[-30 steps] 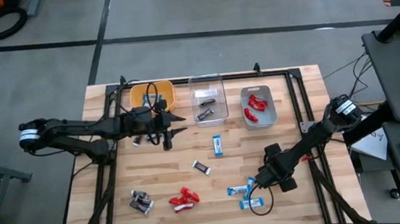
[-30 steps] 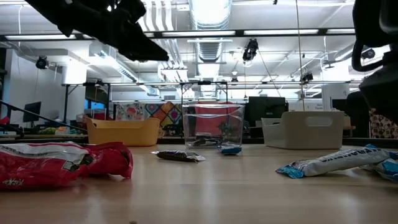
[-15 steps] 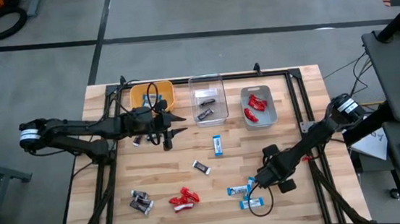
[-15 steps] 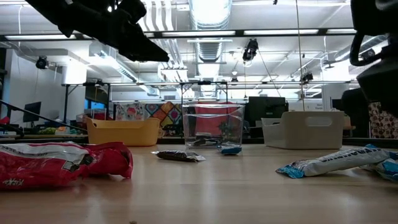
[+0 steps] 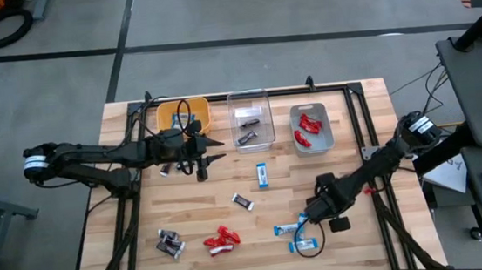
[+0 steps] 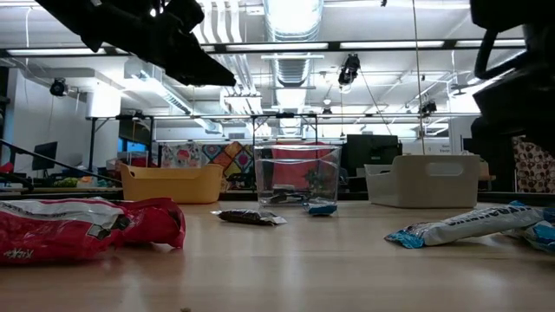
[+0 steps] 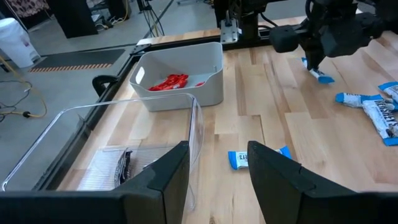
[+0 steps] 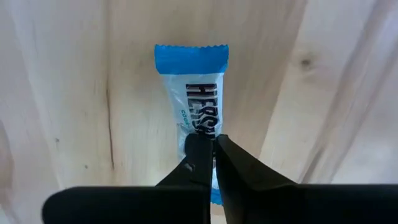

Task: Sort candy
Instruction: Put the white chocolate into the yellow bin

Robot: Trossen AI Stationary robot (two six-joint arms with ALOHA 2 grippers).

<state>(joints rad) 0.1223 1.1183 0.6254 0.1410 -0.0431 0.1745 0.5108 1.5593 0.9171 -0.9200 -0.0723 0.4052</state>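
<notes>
R gripper [image 8: 211, 146] now clamped on blue-and-white candy [image 8: 194, 93]; a sec ago its jaws stood wide.

Candy: blue wrapper w/ white middle, dark lettering, zigzag end, on the table's [image 5: 129, 250] near-right part beside other blue ones. R fingers pressed together, pinching its middle. L gripper [image 5: 208, 151] hovers by yellow bin [image 5: 163, 114], jaws partly apart, empty.

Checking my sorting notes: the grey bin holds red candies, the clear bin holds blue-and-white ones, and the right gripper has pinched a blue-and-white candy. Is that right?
Not quite. The clear bin holds dark brown candies, not blue-and-white ones; the high view shows this. The rest stands: the grey bin holds red candies, and the right gripper is shut on a blue-and-white candy.
</notes>
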